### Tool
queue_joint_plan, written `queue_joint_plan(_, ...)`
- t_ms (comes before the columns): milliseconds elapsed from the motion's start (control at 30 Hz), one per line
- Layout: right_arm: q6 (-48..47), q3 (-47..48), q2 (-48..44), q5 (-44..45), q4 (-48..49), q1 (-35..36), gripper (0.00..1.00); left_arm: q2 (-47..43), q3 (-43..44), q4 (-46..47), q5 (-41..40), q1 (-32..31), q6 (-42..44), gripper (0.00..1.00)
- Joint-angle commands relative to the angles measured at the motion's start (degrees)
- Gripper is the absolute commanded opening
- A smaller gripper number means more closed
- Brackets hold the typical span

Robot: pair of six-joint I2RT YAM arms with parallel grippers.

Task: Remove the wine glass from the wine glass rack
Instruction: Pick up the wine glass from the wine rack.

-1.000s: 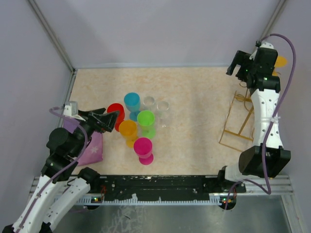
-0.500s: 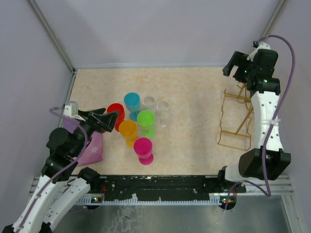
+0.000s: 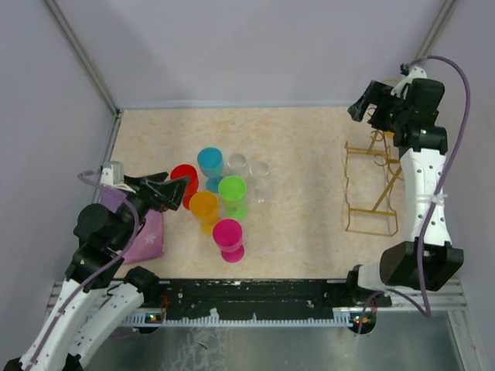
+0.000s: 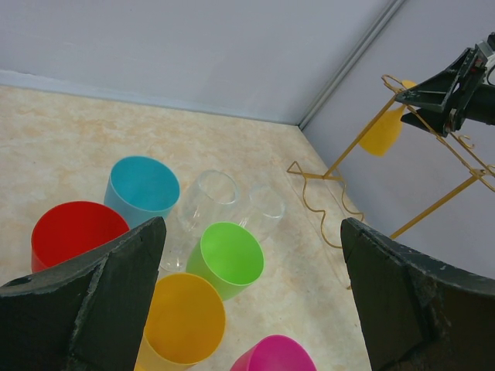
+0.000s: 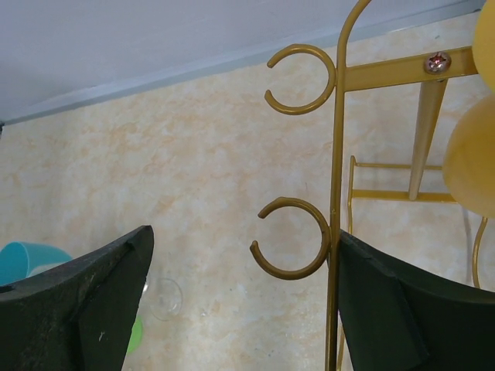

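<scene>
well, the right gripper gapes wide and empty beside the wine glass rack; bumping that thin wire could topple it, wine glass included.

A lab test cell is indicated: a beige table is enclosed by plain grey walls.

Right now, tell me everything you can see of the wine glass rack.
The wine glass rack is thin gold-coloured wire, seemingly metal: a screwed flat crossbar, wavy rails, open C-shaped hooks. It stands on the table, at the far right. A yellow wine glass hangs near its top. The open right gripper straddles a hooked post; contact is unclear.
</scene>
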Motion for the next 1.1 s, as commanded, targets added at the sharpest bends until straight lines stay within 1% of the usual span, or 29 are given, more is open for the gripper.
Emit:
queue_joint_plan(0,0.2,1.88,-3.22,-2.3,3.37,-0.13,0.91,-0.43,0.31,0.81,0.94,-0.03,-0.72,1.0)
queue_joint_plan(300,-3.25,10.65,-3.11,6.88,-2.2,-0.13,0.96,-0.87,0.23,0.59,0.86,-0.02,-0.4,1.0)
queue_joint_plan(433,-4.43,13.58,-4.44,9.55,-1.04,-0.12,0.99,-1.56,0.05,0.67,0.69,0.0,0.38,1.0)
queue_joint_plan(500,-4.78,14.73,-5.04,14.3,0.52,-0.24,0.99,-1.87,0.18,0.55,0.61,0.0,0.77,1.0)
queue_joint_plan(533,-4.78,15.61,-4.89,18.14,0.95,-0.61,0.97,-2.04,0.31,0.45,0.6,-0.02,0.93,1.0)
queue_joint_plan(567,-4.07,17.02,-4.23,20.02,0.95,-1.49,0.96,-2.32,0.36,0.23,0.52,0.02,1.02,1.0)
queue_joint_plan(600,-3.03,18.58,-3.37,19.95,0.56,-3.2,0.95,-2.55,0.41,-0.09,0.43,0.02,1.04,1.0)
queue_joint_plan(733,2.14,24.38,1.51,12.5,-1.79,-11.3,0.94,-4.35,-0.15,-0.87,0.44,0.02,1.01,1.0)
queue_joint_plan(800,4.21,25.63,3.5,9.92,-2.43,-14.17,0.94,-5.1,-0.98,0.06,3.58,0.03,2.89,1.0)
queue_joint_plan(867,7.57,25.46,5.26,6.11,-1.86,-18.45,0.91,-5.23,-0.95,0.14,6.99,0.02,3.61,1.0)
queue_joint_plan(900,9.0,25.63,6.25,5.42,-1.72,-19.57,0.86,-5.19,-1.0,-0.11,8.2,0.01,3.76,1.0)
queue_joint_plan(967,10.07,27.05,8.43,5.13,-1.82,-20.15,0.81,-5.23,-1.29,-0.58,9.66,0.01,4.05,1.0)
queue_joint_plan(1067,9.79,30.18,12.82,3.29,-2.7,-20.16,0.78,-5.62,-2.1,-0.82,9.39,0.02,4.45,1.0)
